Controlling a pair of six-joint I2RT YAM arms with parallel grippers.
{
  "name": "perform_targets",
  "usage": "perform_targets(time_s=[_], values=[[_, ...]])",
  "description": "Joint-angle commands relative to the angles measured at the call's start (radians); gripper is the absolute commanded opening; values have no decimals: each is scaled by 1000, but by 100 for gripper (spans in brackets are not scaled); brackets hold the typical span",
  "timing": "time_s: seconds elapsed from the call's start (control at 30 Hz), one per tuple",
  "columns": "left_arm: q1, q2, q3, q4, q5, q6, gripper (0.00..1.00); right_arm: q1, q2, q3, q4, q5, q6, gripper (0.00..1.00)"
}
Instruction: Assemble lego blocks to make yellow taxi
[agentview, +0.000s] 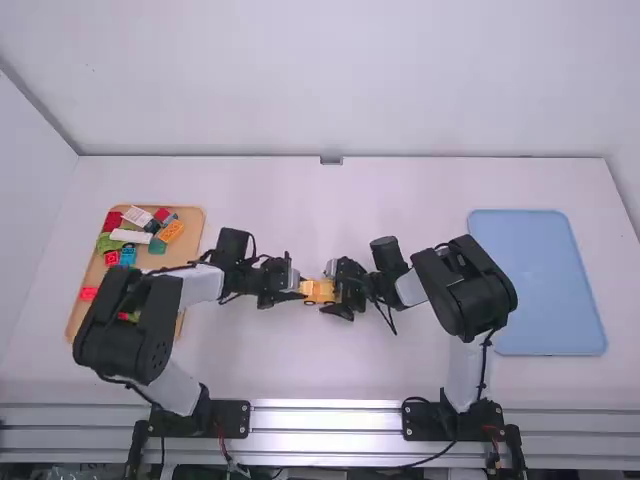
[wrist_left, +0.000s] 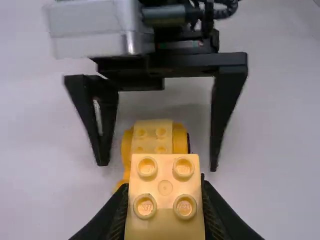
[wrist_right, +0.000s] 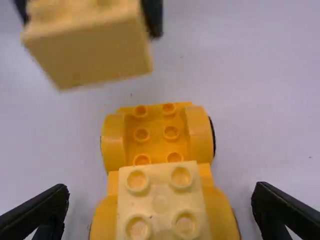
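Held block (wrist_left: 165, 187), yellow: nearest the left wrist camera; was pinched by the closed left hand (wrist_left: 165, 212), above the surface (agentview: 300, 370). Wheeled chassis (wrist_right: 156, 135): was flanked by the widely spread, empty right hand (wrist_right: 160, 192); paler block (wrist_right: 159, 202) was mounted on it. Tray (agentview: 197, 225): was placed at nine o'clock from the chassis, high view. Judged handling: levelling, stud alignment, chassis bracing and straight pressing were needed.
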Motion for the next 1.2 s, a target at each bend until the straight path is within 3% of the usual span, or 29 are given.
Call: perform_targets(time_s=[0.0, 0.2, 0.33, 0.43, 0.6, 1.17], values=[[-17, 43, 38, -6, 24, -30, 13, -6, 32, -6, 17, -14, 24, 95], [-18, 65, 66, -1, 1, -54, 11, -16, 75, -5, 89, -101, 23, 94], [-31, 68, 66, 14, -45, -55, 11, 2, 83, -5, 102, -97, 21, 86], [-28, 68, 66, 13, -42, -54, 12, -3, 84, -5, 102, -96, 19, 79], [-36, 68, 66, 10, -58, -54, 11, -14, 84, -5, 93, -97, 21, 53], [-85, 68, 65, -18, -116, -55, 11, -7, 84, -5, 31, -138, -48, 48]])
